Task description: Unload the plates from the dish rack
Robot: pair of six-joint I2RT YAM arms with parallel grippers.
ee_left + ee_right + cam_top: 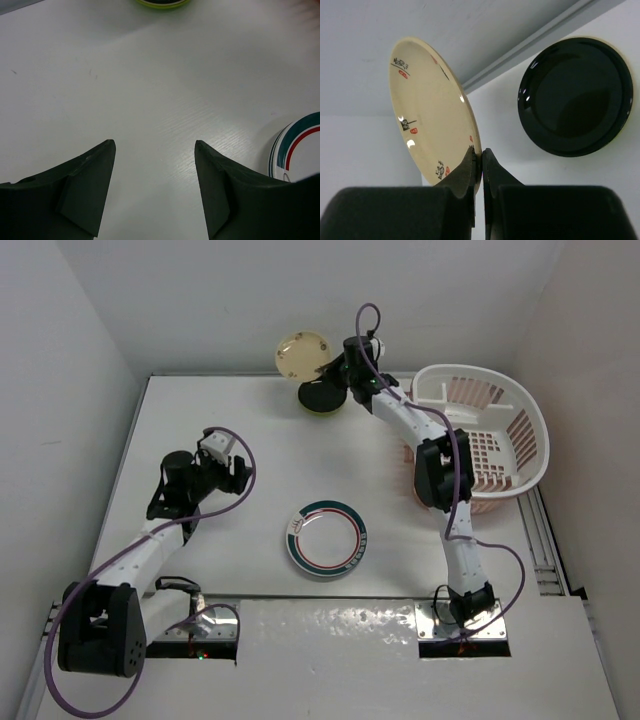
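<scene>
My right gripper (335, 368) (481, 150) is shut on the rim of the small tan plate (302, 353) (427, 107). It holds the plate tilted on edge above the table's far edge, by the back wall. The lime-green plate (322, 398) (575, 97), dark and glossy inside, lies flat on the table just beside it, and its rim shows in the left wrist view (162, 2). The white plate with green-red rim (327, 538) (300, 147) lies mid-table. The dish rack (530, 430) stands at the right with no plate showing in it. My left gripper (236, 468) (155, 145) is open and empty over bare table.
White walls close in the table at the back and both sides. The right arm (430, 440) stretches from its base along the rack's left side to the far edge. The left arm's purple cable (215, 515) loops over the left of the table.
</scene>
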